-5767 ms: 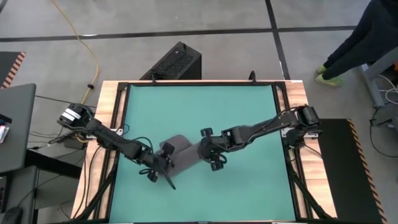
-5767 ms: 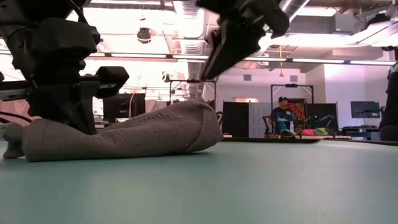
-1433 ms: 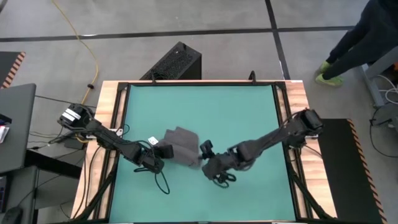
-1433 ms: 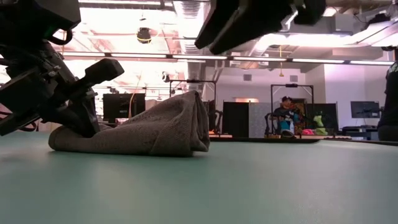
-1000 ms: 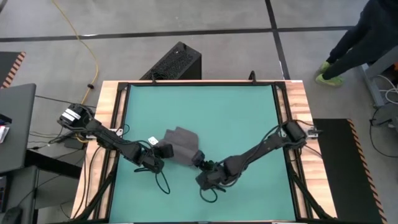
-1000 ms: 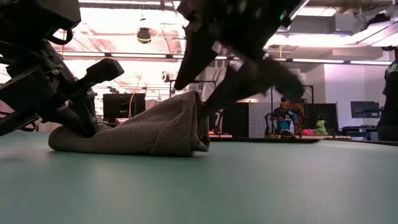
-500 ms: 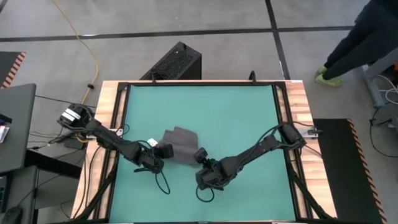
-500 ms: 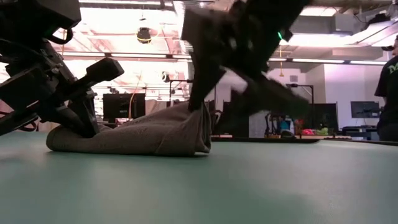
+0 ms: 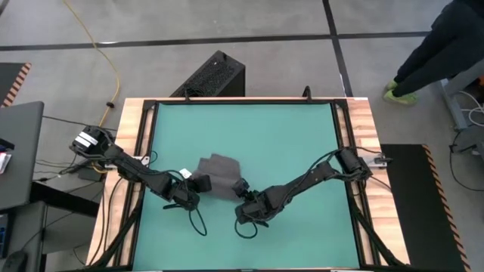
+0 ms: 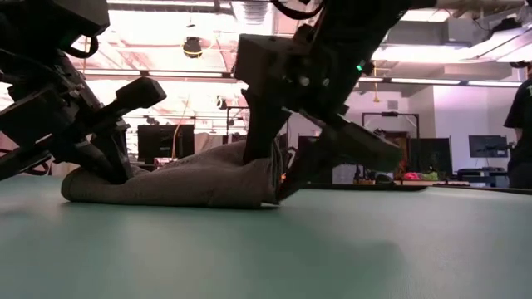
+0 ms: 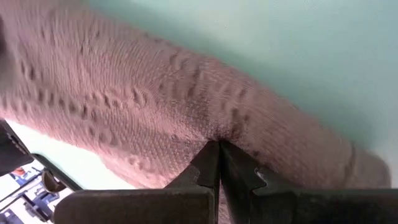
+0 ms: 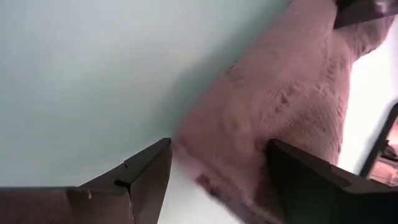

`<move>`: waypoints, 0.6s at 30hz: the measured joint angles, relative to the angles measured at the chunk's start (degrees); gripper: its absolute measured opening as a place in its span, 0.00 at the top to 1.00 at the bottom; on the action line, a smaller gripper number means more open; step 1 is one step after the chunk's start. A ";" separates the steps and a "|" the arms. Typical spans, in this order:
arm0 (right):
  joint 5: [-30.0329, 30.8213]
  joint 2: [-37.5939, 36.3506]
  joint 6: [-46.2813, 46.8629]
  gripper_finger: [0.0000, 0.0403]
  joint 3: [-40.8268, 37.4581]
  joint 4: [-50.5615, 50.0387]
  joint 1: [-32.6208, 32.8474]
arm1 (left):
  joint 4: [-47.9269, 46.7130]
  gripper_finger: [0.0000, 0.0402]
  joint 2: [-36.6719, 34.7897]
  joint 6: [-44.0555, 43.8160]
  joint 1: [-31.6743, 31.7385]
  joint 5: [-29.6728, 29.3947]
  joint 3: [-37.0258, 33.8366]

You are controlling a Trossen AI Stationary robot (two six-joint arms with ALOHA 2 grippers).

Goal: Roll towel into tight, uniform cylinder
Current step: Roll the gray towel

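The dark grey towel [image 9: 215, 174] lies bunched in a loose, thick roll on the teal mat [image 9: 287, 136], left of the middle; in the low view the towel [image 10: 183, 183] rests on its long underside. My left gripper [image 9: 193, 186] is shut at the towel's left end. My right gripper [image 9: 240, 195] stands open astride the towel's right end [image 10: 270, 178], one finger on each side of it, as the right wrist view shows [image 12: 217, 180]. My left gripper pinches a small pucker of cloth [image 11: 214, 134] on the towel's left end, only at its fingertips [image 11: 208, 155], slanting down from the table's left. The towel lies on the mat. My right gripper is open; one finger [image 10: 253, 141] presses down on the top of the towel's right end, which is flattened under it. The other finger [image 12: 146, 171] stands beside the cloth on the mat side.
A black frame [image 9: 136, 151] runs round the mat. A black box [image 9: 215, 75] sits on the floor beyond the far edge. A person [image 9: 446, 38] stands at the far right, off the table.
My right gripper has come down and toward the table's left, staying open, until its fingers stand astride the towel's right end. That end, which stood up in a peak, is now pressed lower. The towel's left end has stayed in place.
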 joint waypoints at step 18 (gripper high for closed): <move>-1.82 0.46 13.58 0.89 -3.76 5.29 -3.86 | 0.19 1.00 -0.01 -1.57 0.00 2.63 0.05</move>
